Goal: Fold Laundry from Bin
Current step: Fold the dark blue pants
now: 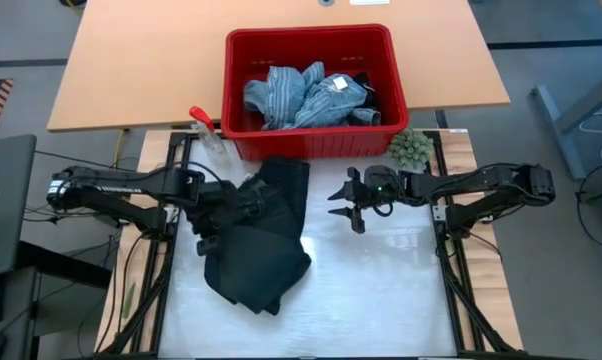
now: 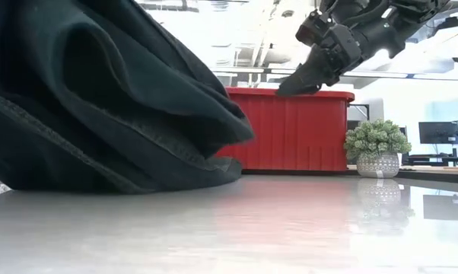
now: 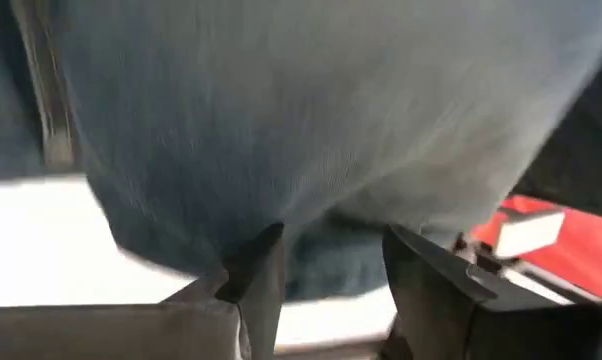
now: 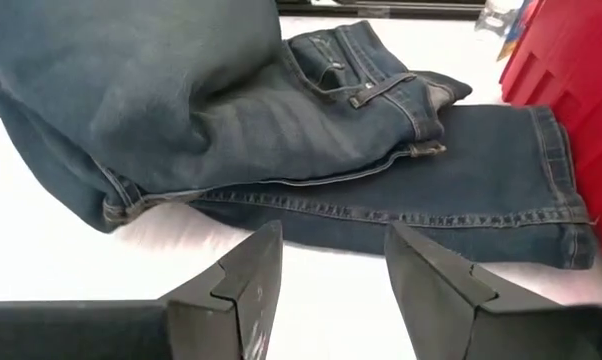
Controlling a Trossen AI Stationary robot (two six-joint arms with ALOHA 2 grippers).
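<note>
A pair of dark blue jeans lies in a crumpled heap on the white table, left of centre, just in front of the red bin. Light blue and striped laundry lies inside the bin. My left gripper is at the heap's left side, open, with the denim right before its fingertips. My right gripper hangs open above the table right of the jeans, pointing at them, with nothing between its fingers. My left gripper's fingertips stand apart at the jeans' left side, slanting down. The cloth fills the view just beyond them. I cannot tell whether they touch it.
A spray bottle with a red trigger stands by the bin's left front corner. A small green fuzzy plant stands by its right front corner. The bare white surface stretches right of and in front of the jeans.
</note>
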